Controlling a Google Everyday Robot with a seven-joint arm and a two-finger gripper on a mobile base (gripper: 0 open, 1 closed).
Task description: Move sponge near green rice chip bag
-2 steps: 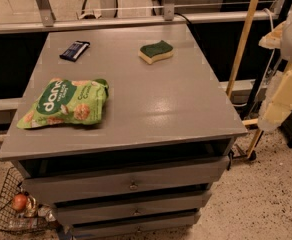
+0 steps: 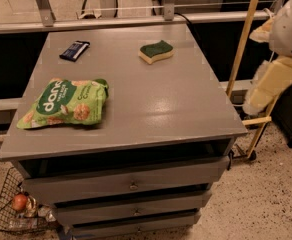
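The sponge (image 2: 156, 51), dark green on top with pale yellow foam below, lies on the far right part of the grey cabinet top (image 2: 151, 104). The green rice chip bag (image 2: 65, 104) lies flat near the front left edge, well apart from the sponge. My gripper (image 2: 258, 96) hangs at the right edge of the view, off the cabinet's right side and below the cream-coloured arm link (image 2: 278, 79). It is far from both things and holds nothing that I can see.
A dark blue flat wrapped bar (image 2: 74, 50) lies at the far left of the top. A wooden frame (image 2: 241, 49) stands right of the cabinet. A wire basket (image 2: 16, 209) with an orange fruit sits on the floor at the front left. Drawers face me below.
The arm at the right edge has shifted slightly to the left. The sponge, the bag and the bar have not moved.
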